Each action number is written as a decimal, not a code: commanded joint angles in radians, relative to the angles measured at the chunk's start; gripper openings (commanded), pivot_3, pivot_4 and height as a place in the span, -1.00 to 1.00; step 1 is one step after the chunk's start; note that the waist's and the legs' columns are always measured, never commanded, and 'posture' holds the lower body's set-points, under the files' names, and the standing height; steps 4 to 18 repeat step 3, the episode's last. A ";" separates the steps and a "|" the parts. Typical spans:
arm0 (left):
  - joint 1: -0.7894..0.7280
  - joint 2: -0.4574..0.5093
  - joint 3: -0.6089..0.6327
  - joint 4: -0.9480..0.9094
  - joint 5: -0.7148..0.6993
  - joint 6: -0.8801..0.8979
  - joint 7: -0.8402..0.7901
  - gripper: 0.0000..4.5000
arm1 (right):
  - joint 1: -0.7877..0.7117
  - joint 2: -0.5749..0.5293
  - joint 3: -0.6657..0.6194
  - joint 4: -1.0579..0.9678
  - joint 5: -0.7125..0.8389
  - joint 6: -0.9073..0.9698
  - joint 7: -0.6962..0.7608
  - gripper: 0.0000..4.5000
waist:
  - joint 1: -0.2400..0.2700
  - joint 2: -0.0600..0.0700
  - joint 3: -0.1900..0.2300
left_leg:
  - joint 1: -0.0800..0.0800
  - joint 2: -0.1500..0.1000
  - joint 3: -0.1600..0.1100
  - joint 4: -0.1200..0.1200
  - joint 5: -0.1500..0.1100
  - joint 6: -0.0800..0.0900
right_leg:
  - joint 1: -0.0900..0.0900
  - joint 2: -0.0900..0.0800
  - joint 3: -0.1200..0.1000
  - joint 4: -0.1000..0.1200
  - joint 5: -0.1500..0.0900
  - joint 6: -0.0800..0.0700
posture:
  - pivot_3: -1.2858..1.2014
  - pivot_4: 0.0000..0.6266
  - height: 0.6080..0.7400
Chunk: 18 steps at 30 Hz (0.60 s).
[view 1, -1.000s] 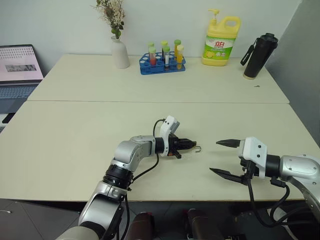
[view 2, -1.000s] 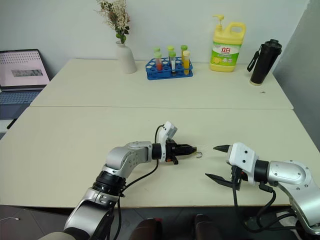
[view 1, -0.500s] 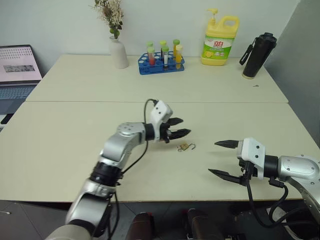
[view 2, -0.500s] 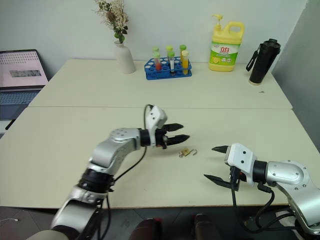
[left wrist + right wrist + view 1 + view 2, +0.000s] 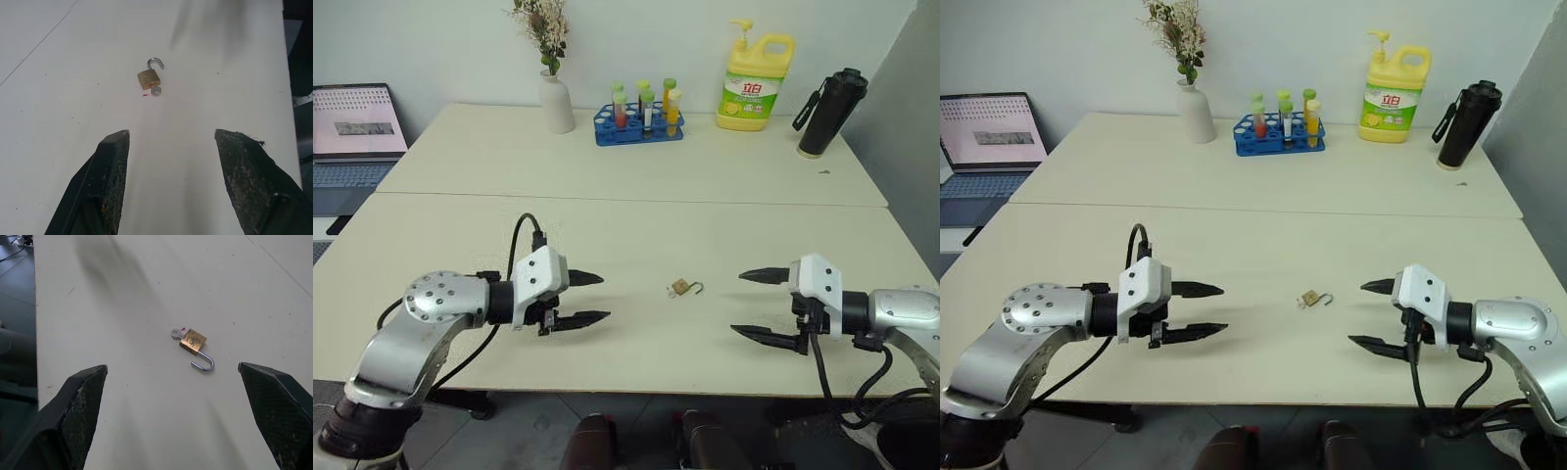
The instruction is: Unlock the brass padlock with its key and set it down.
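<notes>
One brass padlock (image 5: 148,78), one key (image 5: 156,91), two gaping tools

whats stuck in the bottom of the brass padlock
The key sits in the brass padlock, only its round silvery head showing. Its blade is hidden inside the body. The shackle is swung open.

Left hand (image 5: 592,298) and right hand (image 5: 752,305) face each other, apparently level, fingers spread

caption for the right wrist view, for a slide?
Padlock lying unlocked on the table, shackle swung open, key in its body, framed between the open right gripper fingers.
</notes>
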 commanded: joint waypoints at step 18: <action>0.005 -0.013 0.023 -0.049 -0.032 0.015 0.047 0.29 | -0.042 -0.009 0.017 0.024 -0.002 -0.022 0.037 1.00 | 0.001 0.000 0.000 | 0.000 0.001 -0.001 0.000 0.000 0.000 | 0.000 0.000 -0.001 0.000 0.000 0.000 | 0.03 -0.52 1.00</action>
